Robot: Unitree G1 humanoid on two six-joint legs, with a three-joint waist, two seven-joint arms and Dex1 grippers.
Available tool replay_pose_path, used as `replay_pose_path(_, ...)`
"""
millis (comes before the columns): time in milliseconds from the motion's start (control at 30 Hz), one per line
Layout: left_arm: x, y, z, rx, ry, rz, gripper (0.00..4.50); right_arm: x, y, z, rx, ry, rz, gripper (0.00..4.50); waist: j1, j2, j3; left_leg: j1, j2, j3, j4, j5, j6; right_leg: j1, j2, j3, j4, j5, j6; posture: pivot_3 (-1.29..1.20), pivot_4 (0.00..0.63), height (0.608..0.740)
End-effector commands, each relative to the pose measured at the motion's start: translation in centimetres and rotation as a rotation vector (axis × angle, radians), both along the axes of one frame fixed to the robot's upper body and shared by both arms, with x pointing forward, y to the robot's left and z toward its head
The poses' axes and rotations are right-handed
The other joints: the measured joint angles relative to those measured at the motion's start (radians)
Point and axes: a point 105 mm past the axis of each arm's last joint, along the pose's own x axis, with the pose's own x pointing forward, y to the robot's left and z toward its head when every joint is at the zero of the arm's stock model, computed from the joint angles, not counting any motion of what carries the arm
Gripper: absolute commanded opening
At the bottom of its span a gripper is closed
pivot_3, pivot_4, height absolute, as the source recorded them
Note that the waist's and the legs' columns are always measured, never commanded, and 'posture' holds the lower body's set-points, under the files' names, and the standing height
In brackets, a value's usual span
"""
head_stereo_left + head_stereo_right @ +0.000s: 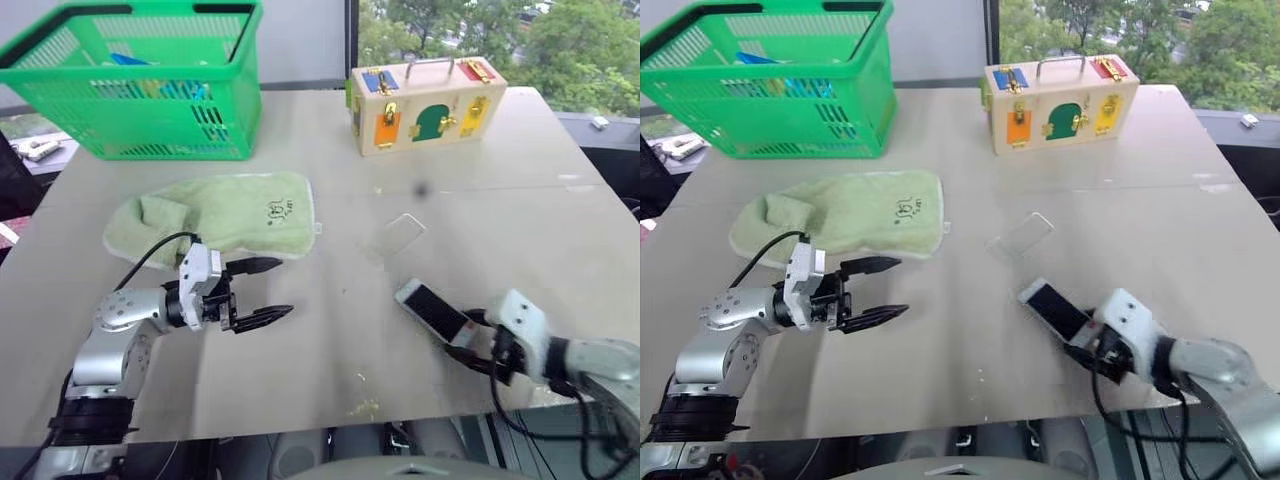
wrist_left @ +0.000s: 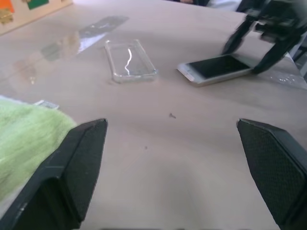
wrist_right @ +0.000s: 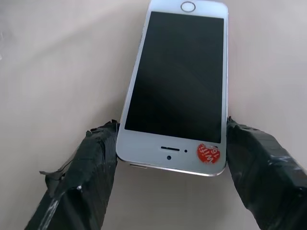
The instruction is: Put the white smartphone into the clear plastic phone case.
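Note:
The white smartphone [image 3: 177,76], black screen up with a red sticker at its near end, lies low over the front right of the table [image 1: 330,360]. My right gripper [image 1: 462,338] is shut on its near end, one black finger pressed against each long side. The clear plastic phone case [image 1: 398,234] lies empty on the table a little beyond the phone, toward the middle. My left gripper [image 1: 285,288] hovers at the front left, open wide and pointing right toward the case [image 2: 129,60] and phone [image 2: 216,68], with nothing between its fingers.
A green towel [image 1: 215,215] lies just behind the left gripper. A green basket [image 1: 130,80] stands at the back left and a wooden lock box [image 1: 425,105] at the back centre. The table's front edge runs close under the right gripper.

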Motion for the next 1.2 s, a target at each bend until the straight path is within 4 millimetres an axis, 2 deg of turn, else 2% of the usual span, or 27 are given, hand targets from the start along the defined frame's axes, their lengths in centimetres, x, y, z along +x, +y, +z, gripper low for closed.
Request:
replay_pose_path(33, 0.6, -0.7, 0.7, -0.002, -0.031, -0.019, 4.50, 0.0, -2.9, 1.9, -0.062, -0.108, -0.246, 3.03, -0.002, 0.000, 0.000, 0.000, 0.001, 0.000, 0.000, 0.000, -0.001, 0.000, 0.000, 0.000, 0.000, 0.000, 0.000, 0.00, 0.150, 0.740)
replay_pose_path(133, 0.8, -1.4, 0.7, -0.011, -0.026, -0.047, 4.50, -0.3, -3.8, 1.2, -0.089, -0.085, -0.437, 3.03, -0.011, 0.000, 0.000, 0.001, 0.003, -0.001, 0.001, 0.002, -0.003, 0.000, 0.000, -0.001, 0.002, -0.002, -0.004, 0.00, 0.150, 0.740)
replay_pose_path(233, 0.9, -1.8, 0.7, -0.014, -0.019, -0.067, 4.50, 0.8, -1.8, 0.4, -0.005, -0.056, -0.527, 3.03, -0.023, 0.000, 0.000, 0.002, 0.004, -0.001, 0.001, 0.002, -0.003, -0.001, 0.001, -0.001, 0.003, -0.002, -0.004, 0.00, 0.150, 0.740)
replay_pose_path(300, 0.8, -2.0, 0.7, -0.013, -0.012, -0.081, 4.50, 2.1, 0.0, 0.2, 0.041, -0.051, -0.538, 4.07, -0.035, 0.000, 0.000, 0.002, 0.004, -0.001, 0.001, 0.002, -0.003, -0.002, 0.001, 0.000, 0.003, -0.001, -0.005, 0.00, 0.150, 0.740)
replay_pose_path(333, 0.9, -2.2, 0.7, -0.012, -0.010, -0.089, 4.50, 2.9, 1.5, 0.3, 0.095, -0.046, -0.527, 4.42, -0.037, 0.000, 0.000, 0.001, 0.004, -0.001, 0.001, 0.002, -0.003, -0.003, 0.002, 0.000, 0.003, -0.001, -0.006, 0.00, 0.150, 0.740)
replay_pose_path(400, 1.1, -2.4, 0.8, -0.011, -0.010, -0.093, 4.50, 4.0, 3.6, 0.8, 0.155, -0.046, -0.504, 4.47, -0.043, 0.000, 0.000, 0.000, 0.003, -0.001, 0.001, 0.002, -0.003, -0.003, 0.002, 0.001, 0.003, 0.000, -0.007, 0.00, 0.150, 0.740)
replay_pose_path(500, 1.4, -2.5, 0.9, -0.010, -0.015, -0.097, 4.50, 4.4, 4.1, 2.0, 0.205, -0.071, -0.493, 4.47, -0.038, 0.001, 0.000, 0.000, 0.002, -0.002, -0.001, 0.002, -0.003, -0.004, 0.006, 0.001, 0.003, 0.001, -0.005, 0.00, 0.150, 0.740)
replay_pose_path(700, 1.5, -2.7, 0.7, -0.012, -0.014, -0.098, 4.50, 2.0, 1.7, 3.0, 0.120, -0.040, -0.342, 4.47, -0.021, 0.000, 0.001, -0.002, -0.002, 0.002, -0.001, 0.001, -0.001, -0.003, 0.003, 0.004, -0.002, 0.000, -0.001, 0.00, 0.150, 0.740)
replay_pose_path(833, 1.4, -3.0, 0.5, -0.026, -0.012, -0.096, 4.50, 1.2, 0.4, 1.3, -0.010, 0.046, -0.207, 4.47, -0.021, -0.001, 0.001, -0.001, -0.004, 0.002, -0.002, 0.000, 0.000, -0.003, 0.002, 0.004, -0.002, 0.000, -0.001, 0.00, 0.150, 0.740)
replay_pose_path(933, 1.3, -3.0, 0.4, -0.031, -0.011, -0.090, 4.50, 1.7, 2.0, 0.5, 0.047, 0.089, -0.105, 4.47, -0.026, -0.002, 0.001, 0.000, -0.003, 0.000, -0.001, 0.000, 0.000, -0.003, 0.002, 0.004, 0.000, -0.002, -0.004, 0.00, 0.150, 0.740)
replay_pose_path(1100, 1.1, -2.9, 0.4, -0.039, -0.013, -0.073, 4.50, 4.0, 4.5, -0.4, 0.094, 0.089, 0.051, 4.47, -0.048, -0.005, 0.001, 0.002, 0.002, -0.002, 0.000, 0.000, 0.000, -0.003, 0.006, 0.005, 0.002, -0.002, -0.005, 0.00, 0.150, 0.740)
replay_pose_path(1200, 0.8, -2.8, 0.5, -0.043, -0.012, -0.059, 4.50, 5.3, 6.4, -0.2, 0.126, 0.066, 0.155, 4.47, -0.057, -0.010, 0.000, 0.004, 0.003, -0.003, 0.000, 0.001, -0.001, -0.003, 0.008, 0.007, 0.002, 0.000, -0.007, 0.00, 0.150, 0.740)
